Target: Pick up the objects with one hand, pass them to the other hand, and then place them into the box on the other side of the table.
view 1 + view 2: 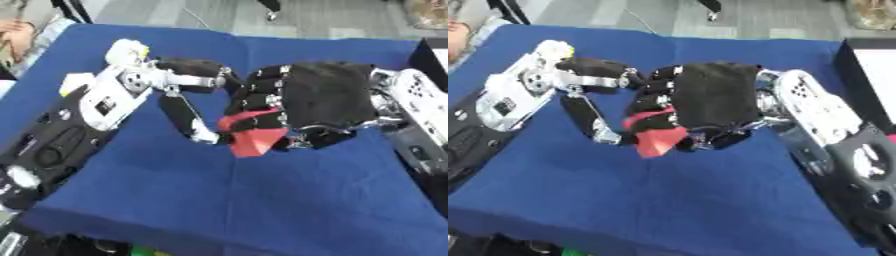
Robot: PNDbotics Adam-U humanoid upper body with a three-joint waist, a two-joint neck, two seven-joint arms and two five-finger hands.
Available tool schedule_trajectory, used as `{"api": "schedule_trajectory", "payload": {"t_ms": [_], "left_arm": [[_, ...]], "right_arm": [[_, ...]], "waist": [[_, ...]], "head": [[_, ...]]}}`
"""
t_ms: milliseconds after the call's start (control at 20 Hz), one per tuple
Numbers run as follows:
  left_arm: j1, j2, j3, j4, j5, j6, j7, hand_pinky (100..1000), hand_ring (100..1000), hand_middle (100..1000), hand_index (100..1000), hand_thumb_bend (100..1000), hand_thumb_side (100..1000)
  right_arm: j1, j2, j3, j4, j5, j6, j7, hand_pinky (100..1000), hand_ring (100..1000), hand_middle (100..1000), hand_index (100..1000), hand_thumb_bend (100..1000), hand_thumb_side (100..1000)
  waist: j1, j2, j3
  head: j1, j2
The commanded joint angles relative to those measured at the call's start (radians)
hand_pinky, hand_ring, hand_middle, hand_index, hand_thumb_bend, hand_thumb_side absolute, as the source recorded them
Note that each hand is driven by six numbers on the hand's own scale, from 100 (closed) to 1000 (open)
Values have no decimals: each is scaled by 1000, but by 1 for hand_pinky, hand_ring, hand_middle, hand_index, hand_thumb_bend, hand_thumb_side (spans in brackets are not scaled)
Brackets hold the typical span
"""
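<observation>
Left eye view: two robot hands, left robot hand (pixel 188 95) and right robot hand (pixel 306 102); apparently one red object (pixel 254 137).

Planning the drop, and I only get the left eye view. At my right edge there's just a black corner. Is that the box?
Observer: Yes. The right eye view shows more of the box: a black wall around a pale inside, cut off by the picture's right edge.
Operator: Where does the right forearm run from there?
Observer: The right forearm passes beside the box's near end and runs on to the lower right corner, which your view crops.
</observation>
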Motion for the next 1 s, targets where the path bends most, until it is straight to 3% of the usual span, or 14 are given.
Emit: {"api": "schedule_trajectory", "payload": {"t_ms": [50,400,650,800,850,1000], "left_arm": [[-25,8,7,-29,12,-138,-136,798,649,573,723,100,484],[-26,7,11,-22,11,-139,-136,798,660,592,740,100,515],[-27,8,23,-10,9,-133,-136,801,686,633,774,100,645],[-29,8,31,-1,2,-133,-136,803,695,645,784,100,667],[-29,8,34,3,-2,-134,-136,804,706,661,796,148,730],[-28,8,50,19,-15,-137,-136,808,718,678,815,209,796]], "right_arm": [[-13,-10,-16,9,32,-12,-11,739,781,708,812,420,117],[-12,-10,-15,20,65,-1,-83,720,752,623,791,369,101],[-12,-12,-17,21,63,6,-120,714,743,602,785,338,100],[-13,-15,-18,12,50,9,-134,713,737,587,780,335,100],[-13,-16,-19,8,45,10,-138,713,735,578,779,327,100],[-14,-22,-22,-9,23,15,-142,714,735,572,778,323,100]], "waist": [[1,-18,0],[2,-18,-1],[3,-19,-3],[3,-19,-4],[3,-20,-5],[3,-21,-7]], "head": [[2,5],[2,5],[3,5],[3,5],[3,5],[3,5]]}}
